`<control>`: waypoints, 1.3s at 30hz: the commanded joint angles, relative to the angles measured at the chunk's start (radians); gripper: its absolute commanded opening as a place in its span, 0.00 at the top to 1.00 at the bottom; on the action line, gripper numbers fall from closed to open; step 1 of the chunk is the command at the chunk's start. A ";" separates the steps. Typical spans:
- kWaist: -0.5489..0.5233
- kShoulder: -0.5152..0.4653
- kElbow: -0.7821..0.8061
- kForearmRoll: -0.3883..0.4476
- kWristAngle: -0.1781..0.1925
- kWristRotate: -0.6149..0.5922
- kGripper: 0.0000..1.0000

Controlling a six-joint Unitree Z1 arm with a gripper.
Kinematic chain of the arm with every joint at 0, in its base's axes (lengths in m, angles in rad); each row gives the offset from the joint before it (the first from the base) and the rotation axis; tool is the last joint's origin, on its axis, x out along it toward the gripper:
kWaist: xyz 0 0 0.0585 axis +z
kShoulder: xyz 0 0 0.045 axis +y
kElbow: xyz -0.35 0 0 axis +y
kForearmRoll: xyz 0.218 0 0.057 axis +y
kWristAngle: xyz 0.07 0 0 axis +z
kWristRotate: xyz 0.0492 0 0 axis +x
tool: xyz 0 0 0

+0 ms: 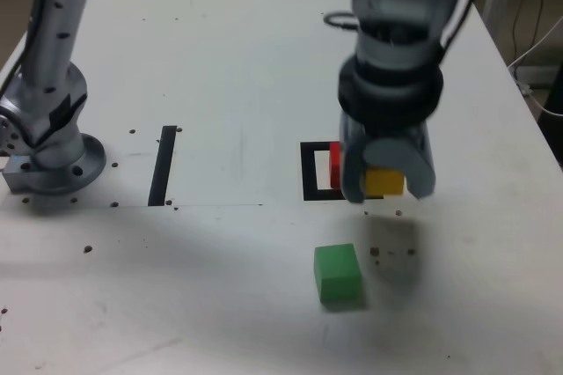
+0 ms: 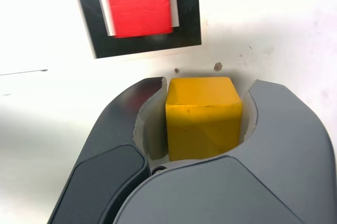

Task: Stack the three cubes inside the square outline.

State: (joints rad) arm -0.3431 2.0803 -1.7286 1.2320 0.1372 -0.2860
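Observation:
My gripper [image 1: 387, 190] is shut on the yellow cube [image 1: 384, 181], with a dark shadow on the table beneath it. In the wrist view the yellow cube [image 2: 204, 119] sits tight between the two grey jaws of the gripper [image 2: 205, 84]. The red cube [image 2: 138, 3] rests inside the square outline [image 2: 187, 19], just beyond the fingertips. In the exterior view the red cube [image 1: 335, 164] and the square outline [image 1: 310, 171] are partly hidden behind the gripper. The green cube [image 1: 338, 273] lies alone on the table, nearer the camera than the gripper.
A straight black strip [image 1: 163, 164] lies on the white table at the exterior view's left. The arm's base [image 1: 53, 155] stands at the far left edge. A dark cable loop [image 1: 334, 18] lies behind the arm. The table's right edge [image 1: 528, 120] runs close by.

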 commanded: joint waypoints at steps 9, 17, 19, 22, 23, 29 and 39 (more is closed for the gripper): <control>0.047 -0.113 0.046 0.066 -0.025 0.086 0.62; 0.149 -0.116 0.132 0.059 -0.044 0.171 0.62; 0.168 -0.110 0.143 0.050 -0.042 0.182 0.62; 0.187 -0.098 0.155 0.032 -0.041 0.191 0.62; 0.191 -0.093 0.158 0.026 -0.041 0.193 0.62; 0.197 -0.060 0.162 -0.003 -0.052 0.198 0.62; 0.200 -0.029 0.156 -0.046 -0.065 0.200 0.62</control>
State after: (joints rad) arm -0.1445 2.0464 -1.5672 1.1872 0.0730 -0.0876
